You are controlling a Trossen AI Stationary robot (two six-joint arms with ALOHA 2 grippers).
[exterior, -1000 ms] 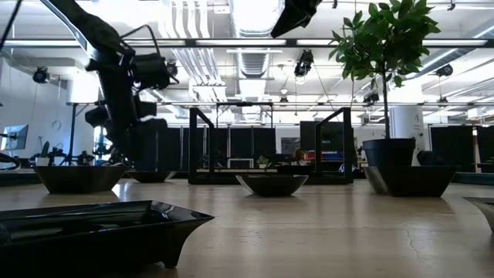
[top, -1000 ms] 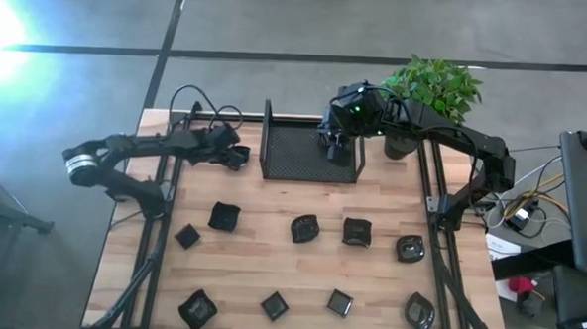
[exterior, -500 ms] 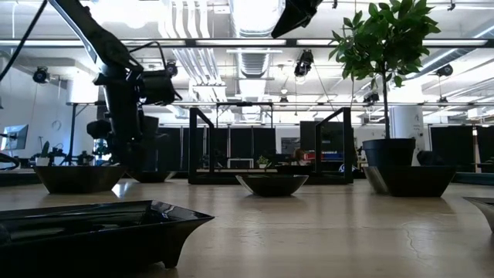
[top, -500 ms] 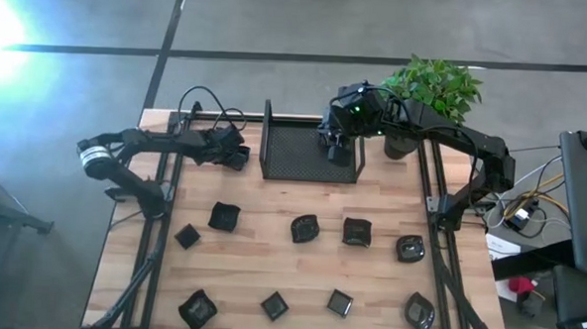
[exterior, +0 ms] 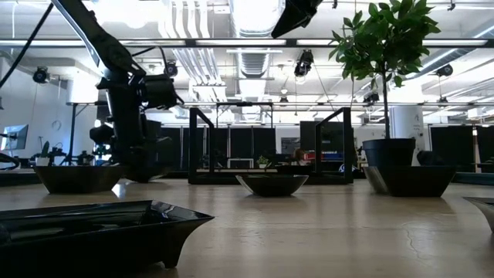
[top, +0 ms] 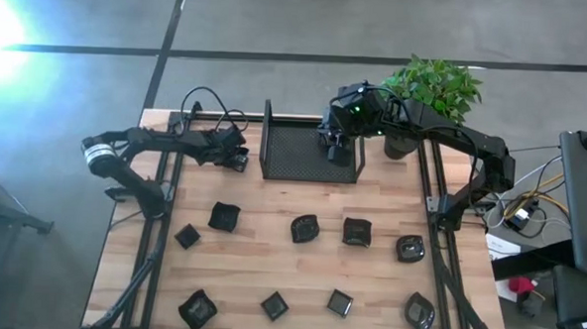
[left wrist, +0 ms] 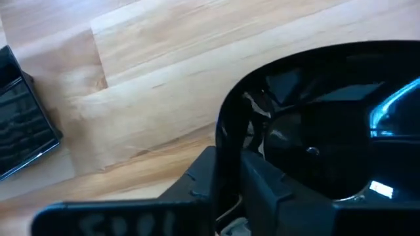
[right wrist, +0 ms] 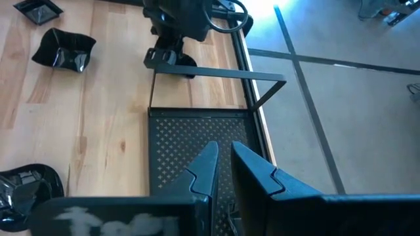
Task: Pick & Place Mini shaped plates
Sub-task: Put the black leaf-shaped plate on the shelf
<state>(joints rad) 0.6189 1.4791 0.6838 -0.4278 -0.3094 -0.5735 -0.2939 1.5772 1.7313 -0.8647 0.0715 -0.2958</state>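
Mini shaped plates [top: 305, 228] lie spread over the near half of the table [top: 254, 267] in two loose rows, well apart from each other, which leaves room for fingers to come down beside any one of them. One more plate [left wrist: 328, 131] sits at the far side, just left of the mesh tray [top: 309, 155], and that is the one I am working on.

My left gripper [left wrist: 228, 160] is low over the wood with its fingers astride that plate's rim, one against the outer wall and one inside the bowl. The gap is narrow and the rim is in it, not yet pinched. I take the edge because the dish is shallow and glossy: there is nothing else to get hold of, and a grip across the whole body would be too wide. I judge this to be the grasp step, with the lift and the short carry to the tray yet to be done. The risk is the slick rim sliding out or the plate tipping as it leaves the table.

My right gripper [right wrist: 223, 167] hangs above the mesh tray's far right part, close to the potted plant [top: 431, 86], fingers nearly together and holding nothing. It waits there, clear of the left arm's path
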